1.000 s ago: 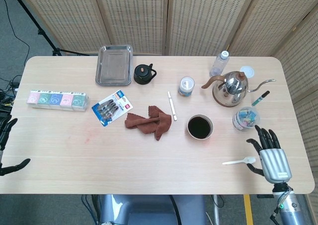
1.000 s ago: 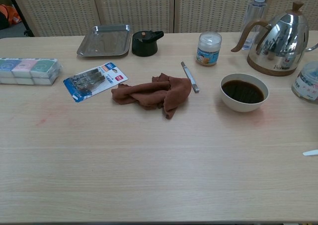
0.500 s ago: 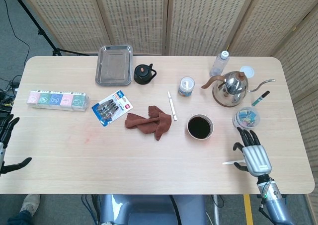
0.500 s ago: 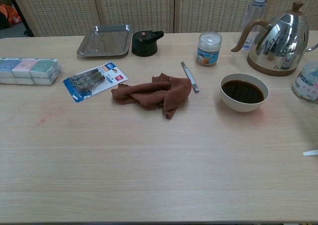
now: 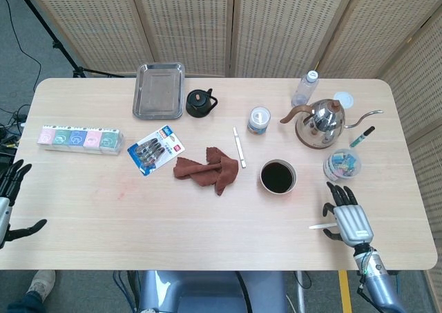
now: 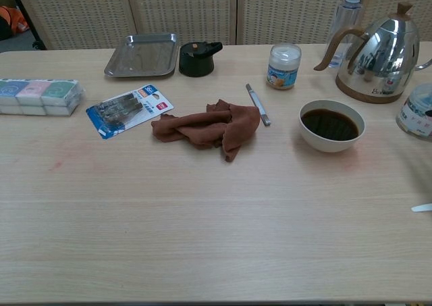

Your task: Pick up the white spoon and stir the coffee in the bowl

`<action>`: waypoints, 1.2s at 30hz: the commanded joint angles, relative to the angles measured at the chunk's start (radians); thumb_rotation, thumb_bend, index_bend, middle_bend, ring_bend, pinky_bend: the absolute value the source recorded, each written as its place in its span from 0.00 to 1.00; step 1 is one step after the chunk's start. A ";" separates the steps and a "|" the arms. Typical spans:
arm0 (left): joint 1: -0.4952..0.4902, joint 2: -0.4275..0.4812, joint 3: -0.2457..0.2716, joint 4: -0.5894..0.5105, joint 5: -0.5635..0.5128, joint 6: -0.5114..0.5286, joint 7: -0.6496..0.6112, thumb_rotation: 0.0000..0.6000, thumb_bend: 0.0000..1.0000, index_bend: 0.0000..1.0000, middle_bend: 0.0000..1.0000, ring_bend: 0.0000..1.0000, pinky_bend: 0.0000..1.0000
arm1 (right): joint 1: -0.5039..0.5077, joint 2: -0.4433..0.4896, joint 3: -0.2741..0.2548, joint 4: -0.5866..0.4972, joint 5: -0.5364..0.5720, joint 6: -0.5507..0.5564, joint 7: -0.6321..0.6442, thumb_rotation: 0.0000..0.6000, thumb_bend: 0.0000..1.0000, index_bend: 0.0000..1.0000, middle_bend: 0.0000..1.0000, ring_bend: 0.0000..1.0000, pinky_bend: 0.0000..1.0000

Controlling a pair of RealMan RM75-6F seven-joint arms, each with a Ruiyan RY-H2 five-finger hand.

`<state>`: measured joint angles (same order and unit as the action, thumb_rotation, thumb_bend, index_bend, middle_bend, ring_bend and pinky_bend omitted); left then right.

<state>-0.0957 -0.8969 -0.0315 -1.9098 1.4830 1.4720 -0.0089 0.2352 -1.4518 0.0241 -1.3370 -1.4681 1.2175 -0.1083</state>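
The white spoon [image 5: 321, 226] lies flat on the table [image 5: 207, 216], near the front edge on the right side, and only its handle end shows in the head view because the right hand [image 5: 349, 217] is above the rest of it. In the chest view just the tip of the spoon [image 6: 422, 207] shows at the right border. The fingers [image 5: 340, 194] of this hand are spread and point toward the far side of the table, and I cannot tell if any of them already touches the spoon; it seems not held yet. The spoon is thin and low, so in my judgement the fingers can slide over it or push it toward the table edge instead of catching it. If the grip takes only the covered end, the spoon may turn in the hand when it is lifted. The bowl [image 5: 277, 177] with dark coffee [image 5: 277, 176] stands a little to the left and farther back, and it looks quite full, so a fast or tilted stir can spill coffee or move the bowl. The small plastic jar [image 5: 342, 164] is just behind the hand and could be knocked on the way. The left hand [image 5: 8, 206] hovers open at the far left edge, holding nothing.
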 commanded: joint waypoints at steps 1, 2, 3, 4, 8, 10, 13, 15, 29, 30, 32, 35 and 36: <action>0.000 -0.001 0.000 -0.001 0.001 -0.001 0.004 1.00 0.13 0.00 0.00 0.00 0.00 | 0.004 -0.006 -0.005 0.004 -0.003 -0.006 0.001 1.00 0.26 0.50 0.00 0.00 0.00; 0.000 -0.002 0.000 -0.001 0.001 -0.001 0.005 1.00 0.13 0.00 0.00 0.00 0.00 | 0.005 -0.009 -0.006 0.007 -0.002 -0.009 0.000 1.00 0.26 0.50 0.00 0.00 0.00; 0.000 -0.002 0.000 -0.002 0.000 -0.001 0.006 1.00 0.13 0.00 0.00 0.00 0.00 | 0.007 -0.013 -0.008 0.010 -0.001 -0.015 -0.001 1.00 0.26 0.50 0.00 0.00 0.00; 0.000 -0.002 0.000 -0.002 0.000 -0.001 0.007 1.00 0.13 0.00 0.00 0.00 0.00 | 0.008 -0.016 -0.010 0.012 -0.001 -0.018 -0.002 1.00 0.26 0.50 0.00 0.00 0.00; 0.000 -0.003 -0.001 -0.003 -0.001 -0.003 0.010 1.00 0.13 0.00 0.00 0.00 0.00 | 0.011 -0.024 -0.015 0.018 -0.001 -0.024 -0.006 1.00 0.26 0.50 0.00 0.00 0.00; 0.000 -0.004 -0.001 -0.003 -0.001 -0.004 0.011 1.00 0.13 0.00 0.00 0.00 0.00 | 0.011 -0.028 -0.019 0.018 -0.004 -0.024 -0.008 1.00 0.26 0.50 0.00 0.00 0.00; -0.001 -0.004 -0.002 -0.004 -0.003 -0.007 0.013 1.00 0.13 0.00 0.00 0.00 0.00 | 0.014 -0.032 -0.022 0.016 -0.006 -0.027 -0.014 1.00 0.26 0.50 0.00 0.00 0.00; -0.001 -0.004 -0.002 -0.004 -0.002 -0.007 0.014 1.00 0.13 0.00 0.00 0.00 0.00 | 0.016 -0.034 -0.021 0.016 -0.003 -0.031 -0.017 1.00 0.26 0.50 0.00 0.00 0.00; -0.001 -0.003 -0.003 -0.004 -0.003 -0.012 0.013 1.00 0.13 0.00 0.00 0.00 0.00 | 0.039 -0.048 -0.014 0.009 0.043 -0.087 -0.067 1.00 0.31 0.50 0.00 0.00 0.00; -0.001 -0.003 -0.003 -0.004 -0.003 -0.012 0.013 1.00 0.13 0.00 0.00 0.00 0.00 | 0.039 -0.049 -0.014 0.009 0.045 -0.088 -0.069 1.00 0.32 0.50 0.00 0.00 0.00; 0.000 -0.002 -0.002 -0.004 -0.002 -0.012 0.012 1.00 0.13 0.00 0.00 0.00 0.00 | 0.040 -0.050 -0.014 0.009 0.048 -0.090 -0.073 1.00 0.34 0.50 0.00 0.00 0.00; 0.001 -0.001 -0.002 -0.003 0.001 -0.011 0.009 1.00 0.13 0.00 0.00 0.00 0.00 | 0.042 -0.052 -0.015 0.010 0.052 -0.094 -0.075 1.00 0.36 0.50 0.00 0.00 0.00; 0.001 0.000 -0.001 -0.003 0.002 -0.012 0.008 1.00 0.13 0.00 0.00 0.00 0.00 | 0.042 -0.053 -0.016 0.010 0.053 -0.095 -0.076 1.00 0.36 0.50 0.00 0.00 0.00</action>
<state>-0.0951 -0.8975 -0.0329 -1.9128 1.4842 1.4600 -0.0009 0.2772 -1.5044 0.0084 -1.3265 -1.4155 1.1231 -0.1842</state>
